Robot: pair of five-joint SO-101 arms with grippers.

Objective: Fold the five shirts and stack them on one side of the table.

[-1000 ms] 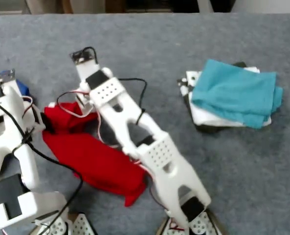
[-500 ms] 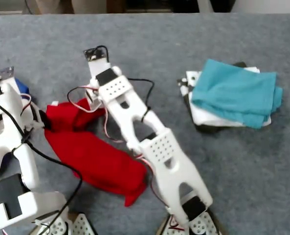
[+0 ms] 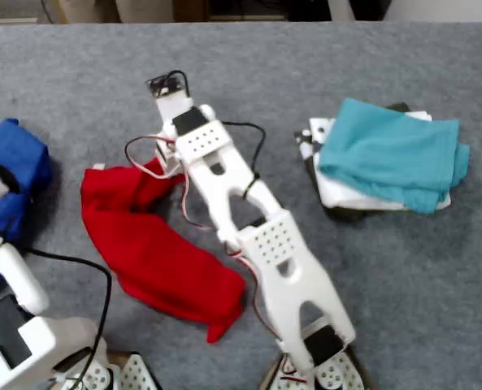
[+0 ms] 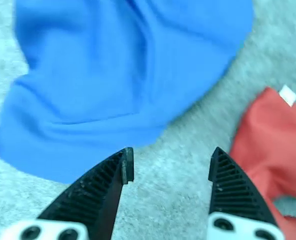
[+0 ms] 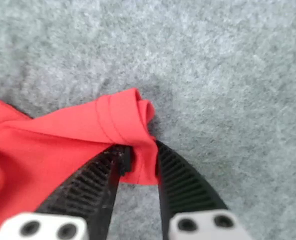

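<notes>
Right wrist view: right fingers (image 5: 95,185) pinch the red shirt (image 5: 63,135); left fingers (image 4: 103,187) spread wide, apparently empty.

Bare tabletop (image 3: 371,57) runs along the whole far edge and fills the near-right corner. A wide strip of it also lies open between the right arm (image 3: 249,227) and the stack of folded shirts (image 3: 387,162) by the right edge. The right arm lies slantwise from the near edge toward the middle, walling off the red shirt (image 3: 155,260) spread on its left side. The blue shirt (image 3: 17,162) and left arm (image 3: 13,284) crowd the left edge and near-left corner; between blue shirt and red shirt there is a narrow bare gap, over which the left jaws stand apart.
</notes>
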